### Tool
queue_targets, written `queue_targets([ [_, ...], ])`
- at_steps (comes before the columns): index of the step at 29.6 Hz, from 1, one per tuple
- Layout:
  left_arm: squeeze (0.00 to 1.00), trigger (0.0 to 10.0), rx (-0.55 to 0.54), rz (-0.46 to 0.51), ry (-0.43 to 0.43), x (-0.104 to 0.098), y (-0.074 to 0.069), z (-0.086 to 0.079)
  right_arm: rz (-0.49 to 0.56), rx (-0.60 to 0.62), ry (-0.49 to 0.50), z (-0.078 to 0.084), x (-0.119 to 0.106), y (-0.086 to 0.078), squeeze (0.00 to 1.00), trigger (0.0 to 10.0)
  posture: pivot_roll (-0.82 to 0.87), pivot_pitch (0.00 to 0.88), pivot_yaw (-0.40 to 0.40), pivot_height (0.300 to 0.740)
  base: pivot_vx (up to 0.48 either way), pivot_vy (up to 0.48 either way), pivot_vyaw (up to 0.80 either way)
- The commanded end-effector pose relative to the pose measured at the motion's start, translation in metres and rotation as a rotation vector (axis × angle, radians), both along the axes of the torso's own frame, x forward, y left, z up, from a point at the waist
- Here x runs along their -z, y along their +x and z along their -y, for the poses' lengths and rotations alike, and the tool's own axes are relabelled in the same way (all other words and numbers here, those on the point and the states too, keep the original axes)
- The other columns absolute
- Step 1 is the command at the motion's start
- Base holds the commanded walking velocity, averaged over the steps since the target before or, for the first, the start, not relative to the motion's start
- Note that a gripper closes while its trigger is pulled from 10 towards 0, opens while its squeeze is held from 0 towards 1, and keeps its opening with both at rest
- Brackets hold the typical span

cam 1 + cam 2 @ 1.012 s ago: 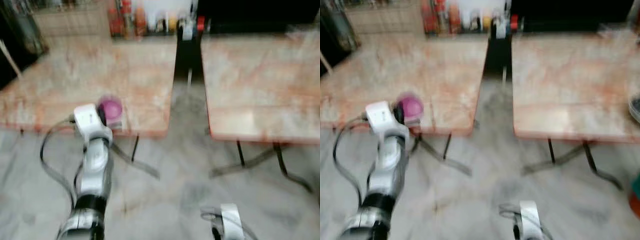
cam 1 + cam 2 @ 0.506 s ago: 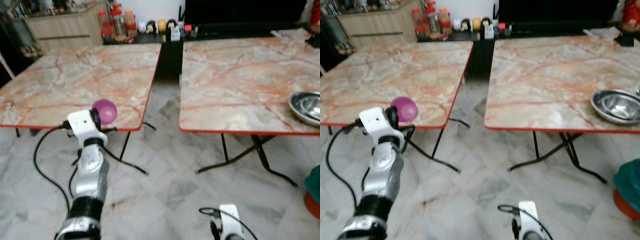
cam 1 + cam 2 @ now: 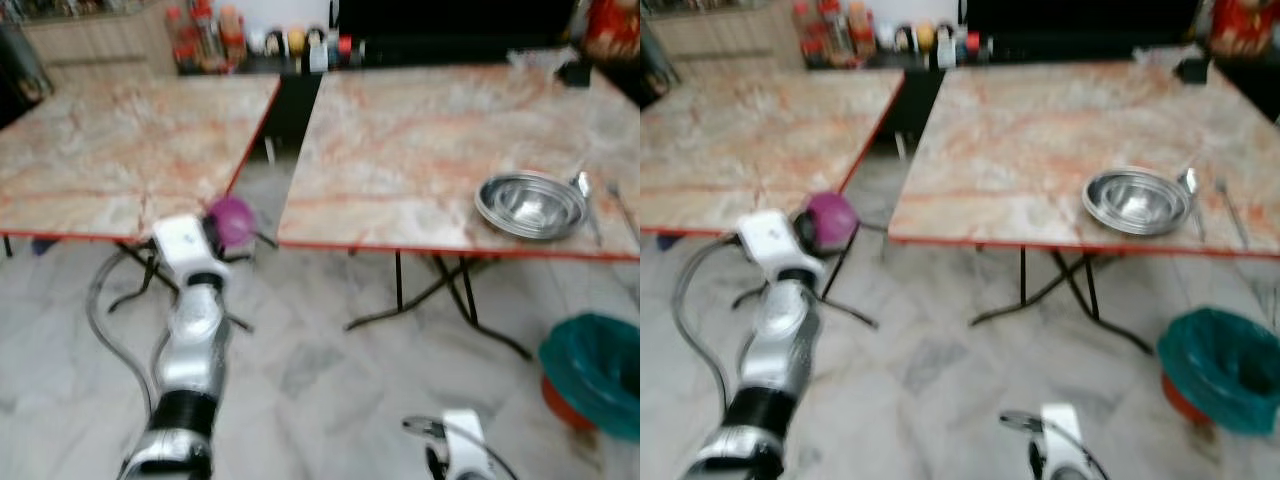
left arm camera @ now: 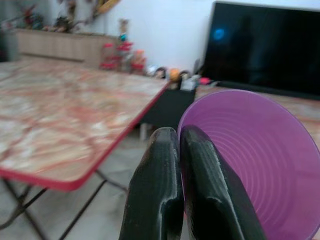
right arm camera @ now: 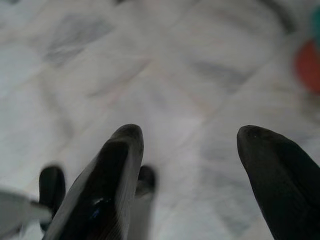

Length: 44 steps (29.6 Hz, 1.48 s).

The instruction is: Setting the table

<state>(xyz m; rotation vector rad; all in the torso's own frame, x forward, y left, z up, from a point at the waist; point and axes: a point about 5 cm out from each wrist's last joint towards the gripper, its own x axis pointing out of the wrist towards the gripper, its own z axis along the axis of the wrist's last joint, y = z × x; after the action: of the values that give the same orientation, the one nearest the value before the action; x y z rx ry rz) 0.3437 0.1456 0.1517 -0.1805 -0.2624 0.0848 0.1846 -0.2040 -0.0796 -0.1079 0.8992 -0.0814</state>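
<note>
R arm: your right gripper [image 5: 187,165] hangs low by the robot's side, pointing down at the marble floor [image 3: 320,380]; fingers spread wide, nothing btwn them.
L arm: stretched fwd and raised, forearm angled up, wrist higher than the table edges, over the floor in the gap btwn the 2 tables.
L gripper: your left gripper [image 4: 175,185] has both fingers pressed together on the rim of the purple cup [image 4: 250,165]; one finger inside the rim, one outside.
Cup: held in the air, tilted, mouth facing the wrist cam; in head views it sits just past the white wrist, near the left table [image 3: 110,140] corner, not touching it.
Right table: right table [image 3: 420,140] carries a steel bowl [image 3: 530,205] near its front edge, cutlery [image 3: 590,205] just beside it.
Floor R: teal bin [image 3: 595,375] by that table.
Far: bottles [image 3: 205,35] and dark TV [image 4: 265,47] along the wall; head views blurred.
</note>
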Motion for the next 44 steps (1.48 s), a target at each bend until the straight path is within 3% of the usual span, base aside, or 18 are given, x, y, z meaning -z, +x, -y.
queue_targets([
  [1, 0.0, 10.0, -0.026, 0.02, -0.012, -0.004, -0.001, -0.011, -0.009, -0.007, 0.032, -0.013, 0.003, -0.001, 0.0, 10.0, 0.02, 0.034, 0.055, 0.736, 0.0, 0.0, 0.0],
  [15, 0.0, 10.0, 0.035, 0.046, -0.006, -0.015, 0.006, -0.001, 0.006, 0.034, 0.056, -0.015, 0.002, 0.002, 0.0, 10.0, 0.01, 0.042, 0.071, 0.736, 0.309, 0.0, 0.0],
  [21, 0.0, 10.0, 0.04, 0.044, -0.005, -0.014, 0.006, 0.0, 0.006, 0.036, 0.054, -0.014, 0.001, 0.002, 0.0, 10.0, 0.01, 0.043, 0.064, 0.736, 0.407, 0.0, -0.46],
  [44, 0.0, 10.0, 0.048, 0.045, -0.014, -0.013, 0.005, 0.003, 0.006, 0.015, 0.043, -0.013, 0.001, 0.002, 0.0, 10.0, 0.01, 0.04, 0.056, 0.736, 0.422, 0.0, 0.0],
])
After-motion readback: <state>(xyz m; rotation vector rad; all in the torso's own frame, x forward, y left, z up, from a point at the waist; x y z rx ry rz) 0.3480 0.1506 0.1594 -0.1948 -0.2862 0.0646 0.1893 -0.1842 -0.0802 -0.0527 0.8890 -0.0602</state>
